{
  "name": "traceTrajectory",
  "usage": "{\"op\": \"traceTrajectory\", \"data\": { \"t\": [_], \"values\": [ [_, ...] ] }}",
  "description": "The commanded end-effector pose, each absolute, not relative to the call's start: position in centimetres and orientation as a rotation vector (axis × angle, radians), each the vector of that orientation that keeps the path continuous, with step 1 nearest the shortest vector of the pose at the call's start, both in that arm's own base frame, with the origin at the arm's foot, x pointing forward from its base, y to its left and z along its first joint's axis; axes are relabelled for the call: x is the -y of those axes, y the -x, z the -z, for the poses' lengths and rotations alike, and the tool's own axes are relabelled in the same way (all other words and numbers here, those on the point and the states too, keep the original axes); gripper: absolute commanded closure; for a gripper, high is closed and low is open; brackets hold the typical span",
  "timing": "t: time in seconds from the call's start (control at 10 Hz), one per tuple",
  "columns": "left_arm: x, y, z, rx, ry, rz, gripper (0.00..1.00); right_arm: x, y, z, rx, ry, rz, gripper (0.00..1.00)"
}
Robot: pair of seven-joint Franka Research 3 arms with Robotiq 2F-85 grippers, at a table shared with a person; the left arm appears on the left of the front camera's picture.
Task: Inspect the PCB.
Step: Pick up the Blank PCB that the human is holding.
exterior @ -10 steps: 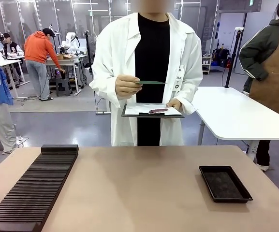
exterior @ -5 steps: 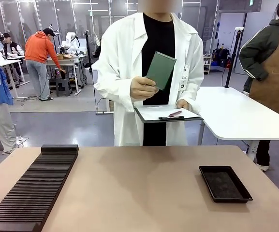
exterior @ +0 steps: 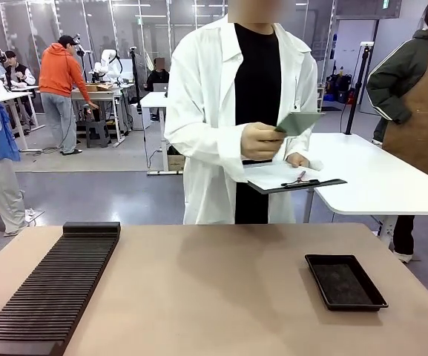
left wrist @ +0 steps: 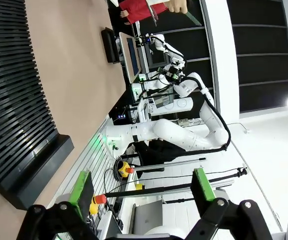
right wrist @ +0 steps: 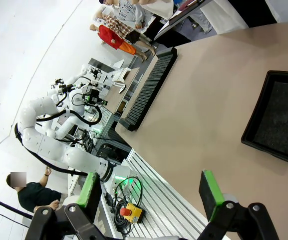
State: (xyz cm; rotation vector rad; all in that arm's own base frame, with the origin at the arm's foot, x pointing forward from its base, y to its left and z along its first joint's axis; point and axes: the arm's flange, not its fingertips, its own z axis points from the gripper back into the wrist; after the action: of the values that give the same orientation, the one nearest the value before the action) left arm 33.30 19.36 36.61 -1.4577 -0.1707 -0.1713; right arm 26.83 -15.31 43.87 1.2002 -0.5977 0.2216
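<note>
You see the PCB (exterior: 298, 122) at one o'clock, past the far edge of the table (exterior: 214, 289), tilted in the person's hand (exterior: 262, 141) above the clipboard (exterior: 295, 178). The black tray (exterior: 343, 282) sits at four o'clock. Your left gripper (left wrist: 142, 186) and right gripper (right wrist: 150, 191) both stand wide, gripping nothing.

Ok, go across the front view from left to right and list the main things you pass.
slotted black rack on the table → PCB, held up in the person's hand → shallow black tray on the table
</note>
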Motion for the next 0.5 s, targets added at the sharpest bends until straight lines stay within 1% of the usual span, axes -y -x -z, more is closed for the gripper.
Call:
{"op": "traceTrajectory", "data": {
  "t": [0.0,0.4],
  "values": [
    [-19.19,-33.09,-36.86,0.165,1.446,0.171,0.00,15.41,-26.94,-44.00,0.613,-1.204,-0.232,0.00],
    [-19.19,-33.09,-36.86,0.165,1.446,0.171,0.00,15.41,-26.94,-44.00,0.613,-1.204,-0.232,0.00]
  ]
}}
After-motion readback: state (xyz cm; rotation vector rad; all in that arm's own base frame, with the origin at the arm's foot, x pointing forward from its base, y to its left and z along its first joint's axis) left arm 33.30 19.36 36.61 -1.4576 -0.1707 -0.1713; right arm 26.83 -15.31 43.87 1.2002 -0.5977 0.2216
